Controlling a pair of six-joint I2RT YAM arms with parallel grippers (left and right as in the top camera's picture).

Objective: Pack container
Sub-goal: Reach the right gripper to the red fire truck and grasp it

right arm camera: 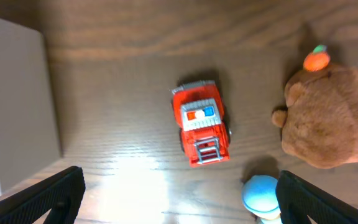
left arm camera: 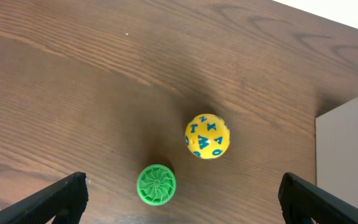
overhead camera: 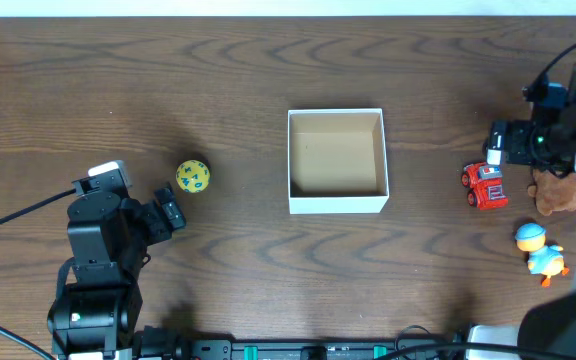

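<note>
Left end effector (overhead camera: 171, 212) apart beside yellow ball (overhead camera: 193, 176); right end effector (overhead camera: 495, 147) apart by red truck (overhead camera: 484, 186); container (overhead camera: 335, 204) between them.

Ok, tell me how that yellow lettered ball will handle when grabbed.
The yellow ball is round, so a nudge would probably send it rolling across the table. It looks smooth and hard, so an off-centre pinch may squeeze it out.
</note>
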